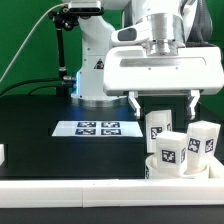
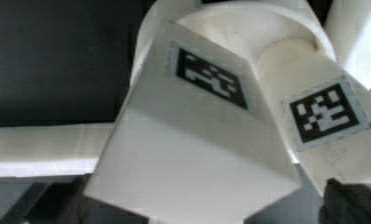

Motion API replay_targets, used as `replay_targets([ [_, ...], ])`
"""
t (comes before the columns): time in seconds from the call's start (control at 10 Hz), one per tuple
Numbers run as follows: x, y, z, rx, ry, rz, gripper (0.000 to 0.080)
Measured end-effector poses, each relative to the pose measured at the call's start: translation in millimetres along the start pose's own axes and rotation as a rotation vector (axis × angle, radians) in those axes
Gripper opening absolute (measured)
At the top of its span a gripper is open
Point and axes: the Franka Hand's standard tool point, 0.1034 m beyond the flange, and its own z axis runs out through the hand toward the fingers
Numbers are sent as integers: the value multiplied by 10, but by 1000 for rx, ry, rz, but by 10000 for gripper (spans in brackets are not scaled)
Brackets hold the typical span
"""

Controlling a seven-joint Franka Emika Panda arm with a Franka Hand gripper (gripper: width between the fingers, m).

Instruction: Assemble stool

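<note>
Three white blocky stool legs with black-and-white tags stand upright at the exterior view's right: one at the back, one in front, one on the right. The round seat lies under or behind them, with only its curved rim showing. My gripper hangs just above the back leg, fingers spread wide and apart from it. In the wrist view a tagged leg fills the picture between the dark fingertips, and the gripper holds nothing.
The marker board lies flat on the black table at centre. A long white border bar runs along the front edge. A small white piece sits at the far left. The robot base stands behind.
</note>
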Motion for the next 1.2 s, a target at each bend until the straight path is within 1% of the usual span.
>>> replay_targets([
  [0.4,0,11,0,-1,-2,0,649],
  [0.6,86,195,-106,-4,-73,69,649],
  [0.7,139,296,-140,0,-131,107,649],
  [0.8,129,339,-120,3,-157,132,649],
  [0.9,115,327,-105,14,-227,148,649],
  [1.0,97,280,-107,34,-356,176,649],
  [1.1,153,230,-91,47,-426,192,649],
  [1.2,159,181,-61,49,-439,194,649],
])
